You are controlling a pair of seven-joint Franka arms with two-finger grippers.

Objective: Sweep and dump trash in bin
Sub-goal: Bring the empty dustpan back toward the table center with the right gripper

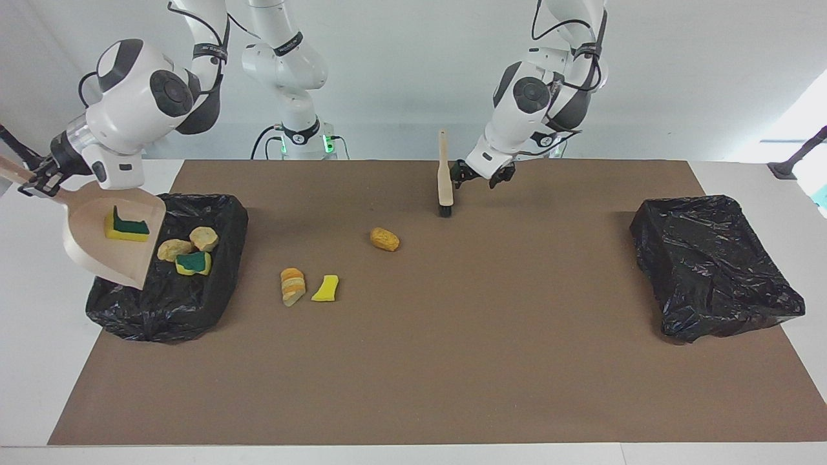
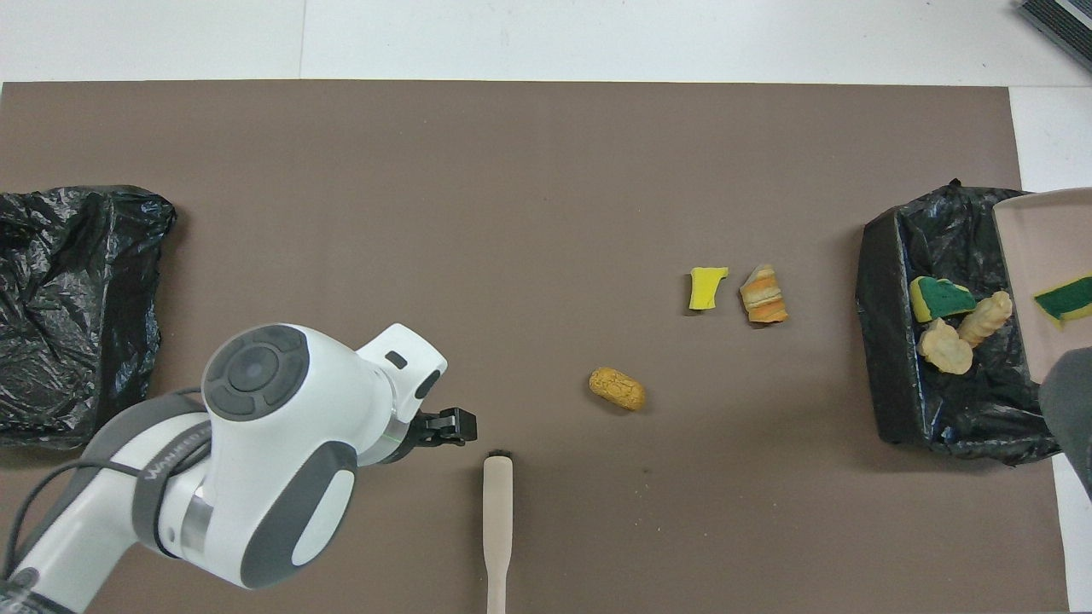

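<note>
Fingers of my left gripper (image 1: 479, 177) (image 2: 447, 425) stand wide apart and hold nothing. The gripper hangs low over the brown mat (image 1: 452, 361), just beside the beige brush with black bristles (image 1: 444, 181) (image 2: 496, 512) and clear of it. The brush lies on the mat with its handle toward me. My left arm bends down from its base, wrist angled toward the brush.

My right gripper (image 1: 40, 185) is clamped on the handle of the beige plastic dustpan (image 1: 123, 261) (image 2: 1019, 256). My right forearm slopes down and out past the table's edge, tipping the pan's mouth over the black plastic-lined bin (image 1: 161, 310) (image 2: 887, 341) at the right arm's end of the table.

One yellow sponge bit with a green face (image 1: 128, 227) (image 2: 1065, 298) lies in the pan. Three scraps lie in the bin: a green-faced sponge (image 1: 193, 262), a pale foam lump (image 1: 173, 250) and another lump (image 1: 204, 238). On the mat rest an orange-brown bread-like chunk (image 1: 384, 239) (image 2: 617, 388), a striped orange chunk (image 1: 292, 286) (image 2: 763, 294) and a plain yellow sponge bit (image 1: 326, 289) (image 2: 706, 288), the last two side by side. A second black bin (image 1: 714, 265) sits at the left arm's end.

Grey lettering runs along my left arm's band, which I cannot read whole.
</note>
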